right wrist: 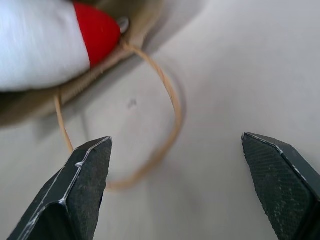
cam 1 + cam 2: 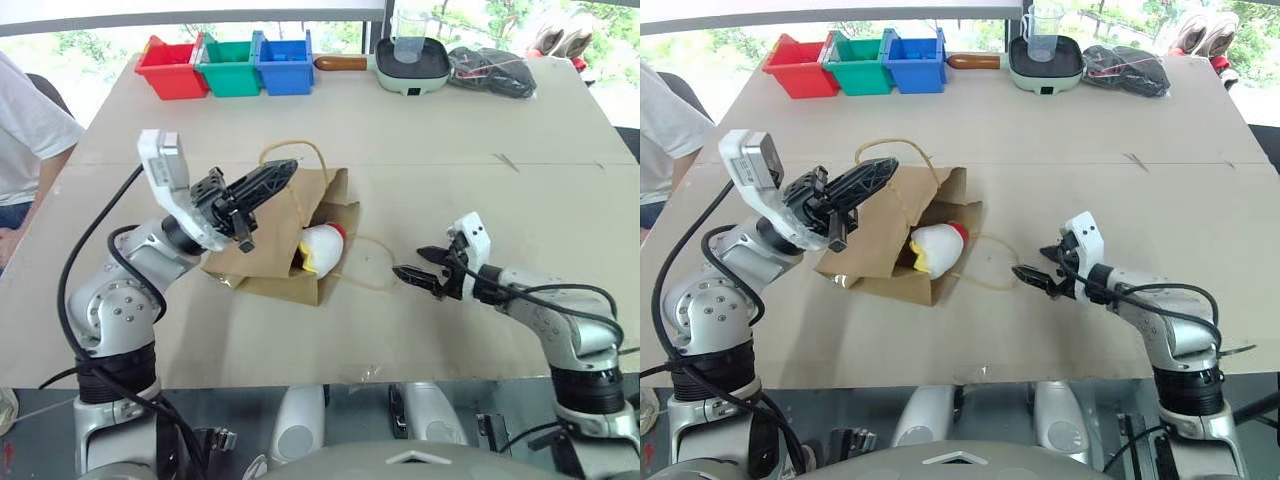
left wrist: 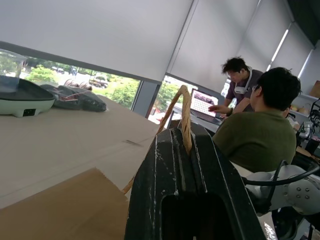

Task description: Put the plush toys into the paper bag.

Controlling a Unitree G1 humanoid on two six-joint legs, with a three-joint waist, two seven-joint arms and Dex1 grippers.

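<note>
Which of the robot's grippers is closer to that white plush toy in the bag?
The right. The left gripper is shut on a bag handle above the white plush toy; the right gripper, open, hangs closer to the toy, beside the paper bag.

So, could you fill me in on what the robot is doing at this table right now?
It is taking hold of the handles of the paper bag, which lies on the table. The left gripper is shut on the bag's upper handle, holding the mouth open. The white plush toy sits in the opening. The right gripper is open and empty, beside the lower handle on the tabletop.
</note>
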